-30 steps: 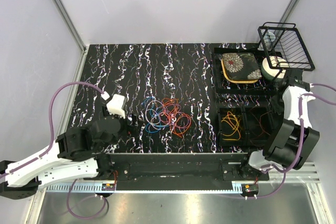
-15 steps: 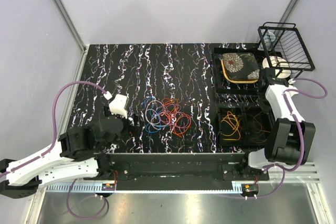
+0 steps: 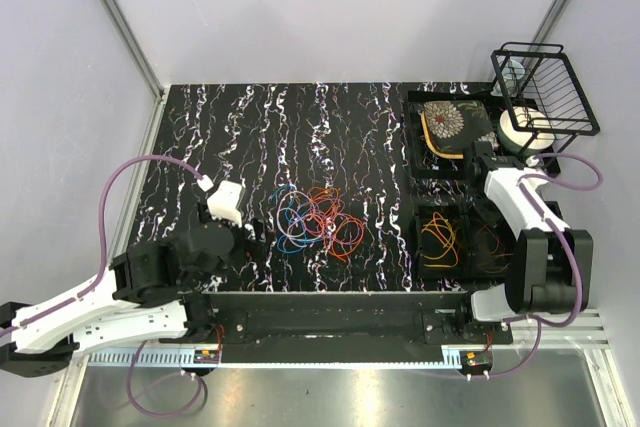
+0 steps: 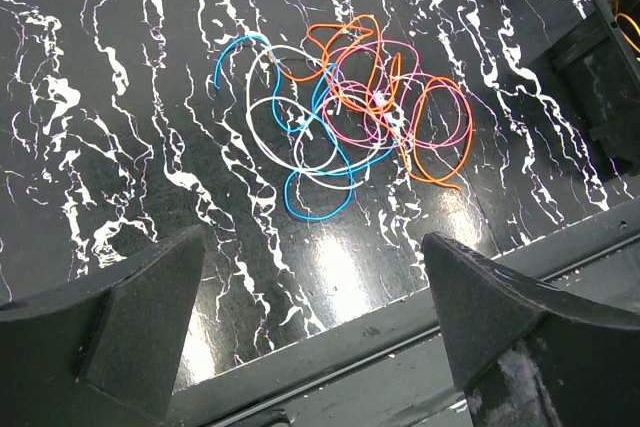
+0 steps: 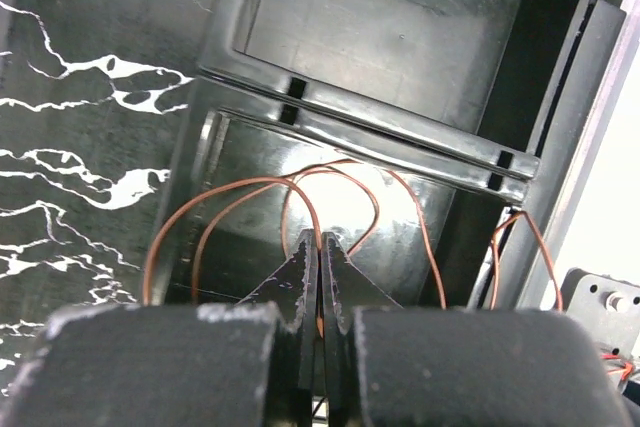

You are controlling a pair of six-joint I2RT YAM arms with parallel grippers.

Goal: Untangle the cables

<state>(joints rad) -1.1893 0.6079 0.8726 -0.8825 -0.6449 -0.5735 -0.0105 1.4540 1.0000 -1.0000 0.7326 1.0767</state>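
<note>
Two arms share this bench [image 3: 200, 137], and the sorting looks part done. On the left, the left claw [image 4: 312, 247] hovers low with its fingers wide apart and nothing between them, aimed at the tangle of cables [image 3: 318, 219] just beyond it. The tangle lies near mid-bench, towards the near edge. Blue, white, pink and orange loops overlap there. Its long axis runs across the bench, dipping slightly towards the near right. A loose blue end [image 4: 228, 47] curls out on the left, and a wide orange loop [image 4: 440, 137] bulges out to the right.

Further right stand black bins [image 3: 418, 209], the two nearer ones each holding a cable already separated. The right claw [image 5: 318, 242] hangs over one bin [image 5: 200, 147], fingers pressed together above a brown-orange cable [image 5: 250, 181] coiled inside. Whether a strand is pinched between them I cannot tell.

The step in hand seems to be the right arm's work at the cable in its bin. Taking the next strand with the left arm would call for settling on one outlying wire only, probably the blue one on the heap's left fringe, then closing and drawing it leftwards, away from the rest, without dragging the whole heap.
</note>
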